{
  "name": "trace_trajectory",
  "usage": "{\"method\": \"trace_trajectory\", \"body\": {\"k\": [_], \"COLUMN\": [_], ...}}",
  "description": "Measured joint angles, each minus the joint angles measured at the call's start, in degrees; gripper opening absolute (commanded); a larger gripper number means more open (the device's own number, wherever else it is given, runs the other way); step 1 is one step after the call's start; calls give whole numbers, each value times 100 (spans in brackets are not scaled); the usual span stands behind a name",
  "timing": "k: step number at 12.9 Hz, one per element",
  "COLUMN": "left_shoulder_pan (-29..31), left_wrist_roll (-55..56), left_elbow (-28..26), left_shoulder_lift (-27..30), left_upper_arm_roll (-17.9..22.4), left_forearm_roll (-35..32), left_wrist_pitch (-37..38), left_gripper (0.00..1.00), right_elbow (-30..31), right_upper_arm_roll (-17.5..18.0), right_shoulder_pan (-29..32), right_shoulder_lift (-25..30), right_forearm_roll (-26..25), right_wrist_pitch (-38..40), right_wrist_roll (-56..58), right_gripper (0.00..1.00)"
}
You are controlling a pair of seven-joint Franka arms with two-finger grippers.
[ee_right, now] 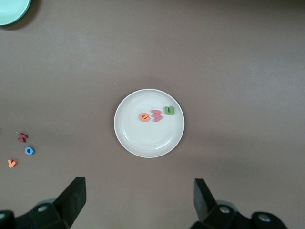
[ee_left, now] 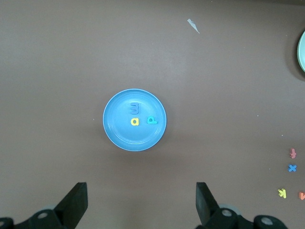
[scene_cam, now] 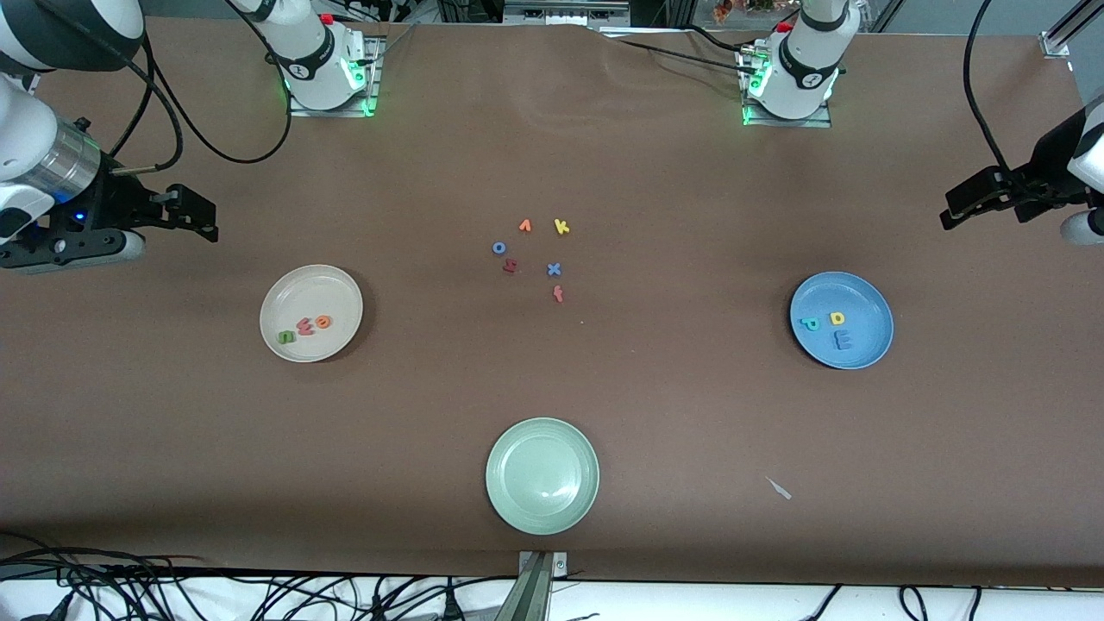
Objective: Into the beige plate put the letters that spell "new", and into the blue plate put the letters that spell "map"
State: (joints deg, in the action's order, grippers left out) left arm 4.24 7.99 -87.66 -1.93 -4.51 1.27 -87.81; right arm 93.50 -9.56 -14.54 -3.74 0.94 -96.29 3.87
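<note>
Both arms partly cropped at the frame edges; small pinkish letter (scene_cam: 558,294) near the blue x (scene_cam: 554,269) possibly an f. Green n (scene_cam: 285,337), pinkish-red w (scene_cam: 305,326), orange e (scene_cam: 323,322) inside beige plate (scene_cam: 297,289); blue m (scene_cam: 843,341), yellow a (scene_cam: 837,318), teal p (scene_cam: 810,324) inside blue plate (scene_cam: 867,297). Left gripper (ee_left: 141,200) above the table beside that blue plate, right gripper (ee_right: 139,198) beside the beige one, jaws apart, holding nothing.

n (scene_cam: 285,336), e (scene_cam: 323,322), w (scene_cam: 305,326) in beige plate (scene_cam: 285,297) (close-set row).

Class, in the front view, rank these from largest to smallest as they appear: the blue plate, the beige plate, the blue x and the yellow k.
1. Blue plate and beige plate: look alike, unranked.
2. Yellow k and blue x: both tiny, too close to rank.
</note>
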Motion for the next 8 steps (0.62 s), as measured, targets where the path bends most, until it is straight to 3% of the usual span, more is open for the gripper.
{"method": "trace_trajectory", "body": {"k": [4,8], "left_shoulder_pan": [-1,-17], "left_wrist_roll": [0,-3], "left_elbow": [0,-6], "left_shoulder_lift": [0,-2], "left_upper_arm_roll": [-3,-17], "left_forearm_roll": [0,0], "left_wrist_pitch": [-6,-6], "left_gripper": [100,100], "right_elbow": [-51,-516], "right_upper_arm_roll": [-46,-152], "right_shoulder_pan": [26,100], "right_shoulder_lift": [-2,1], "right_forearm_roll": [-11,-28], "right_wrist_pitch": [-2,3], "right_wrist_roll": [-4,-20], "right_gripper": [100,100]}}
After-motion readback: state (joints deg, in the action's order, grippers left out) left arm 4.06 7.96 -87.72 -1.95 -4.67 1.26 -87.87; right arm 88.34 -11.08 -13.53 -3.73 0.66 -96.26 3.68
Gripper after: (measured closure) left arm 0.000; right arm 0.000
